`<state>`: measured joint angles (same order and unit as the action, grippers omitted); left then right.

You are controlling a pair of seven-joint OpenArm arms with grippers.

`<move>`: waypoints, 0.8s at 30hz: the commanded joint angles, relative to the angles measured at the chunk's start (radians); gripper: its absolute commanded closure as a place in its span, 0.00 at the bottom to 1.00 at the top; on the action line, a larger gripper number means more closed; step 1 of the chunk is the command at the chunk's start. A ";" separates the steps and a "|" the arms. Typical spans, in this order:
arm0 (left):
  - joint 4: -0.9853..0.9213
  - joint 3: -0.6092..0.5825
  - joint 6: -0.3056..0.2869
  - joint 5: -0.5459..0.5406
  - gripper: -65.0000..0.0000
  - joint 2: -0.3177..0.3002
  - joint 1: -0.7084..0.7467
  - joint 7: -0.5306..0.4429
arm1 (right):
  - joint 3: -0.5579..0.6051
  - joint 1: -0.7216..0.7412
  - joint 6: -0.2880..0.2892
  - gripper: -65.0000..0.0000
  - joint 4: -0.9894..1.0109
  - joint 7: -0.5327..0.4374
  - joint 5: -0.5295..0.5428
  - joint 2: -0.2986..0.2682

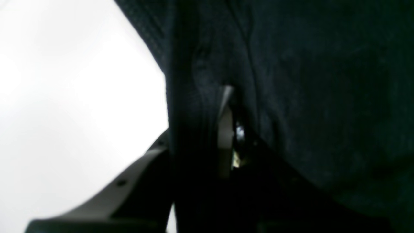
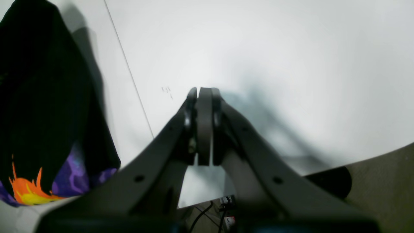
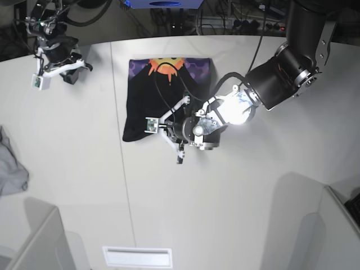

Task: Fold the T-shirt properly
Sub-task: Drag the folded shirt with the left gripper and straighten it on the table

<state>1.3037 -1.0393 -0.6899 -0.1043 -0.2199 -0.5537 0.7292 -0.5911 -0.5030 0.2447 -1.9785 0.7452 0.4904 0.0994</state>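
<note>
Presently, left wrist view: left gripper [image 1: 226, 129] pinches a bunched fold of the black T-shirt [image 1: 323, 97]; a thin bite may slip. Right wrist view: right gripper [image 2: 204, 126] clenched on nothing above the white table [image 2: 291, 48], shirt to its side. Base view: T-shirt [image 3: 140, 107] lies partly folded mid-table; dragging one-handed could skew the fold.

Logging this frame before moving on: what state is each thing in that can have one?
T-shirt: lying on the table, partly folded, orange sun print face up at the far end.
Left gripper: jaws nearly closed, pinching the T-shirt's near edge.
Right gripper: jaws shut, empty, away from the shirt.
Grey cloth: crumpled at the table's edge, untouched.
</note>
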 commanded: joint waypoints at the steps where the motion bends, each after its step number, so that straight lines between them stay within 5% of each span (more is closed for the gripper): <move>1: -0.006 0.001 -0.008 0.007 1.00 0.007 -0.015 0.008 | -0.005 -0.004 0.008 1.00 -0.017 -0.019 0.004 -0.008; 21: 0.003 0.001 -0.008 0.012 1.00 0.018 -0.001 0.017 | 0.000 0.014 0.008 1.00 -0.017 -0.011 0.003 -0.014; 24: 0.021 0.001 -0.008 0.012 0.81 0.018 -0.004 0.017 | 0.000 0.014 0.008 1.00 -0.017 -0.011 0.003 -0.014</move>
<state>1.3155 -1.0378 -0.6849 -0.0841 -0.2050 -0.5449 0.7383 -0.5911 -0.4862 0.2447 -1.9785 0.7525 0.4831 0.0937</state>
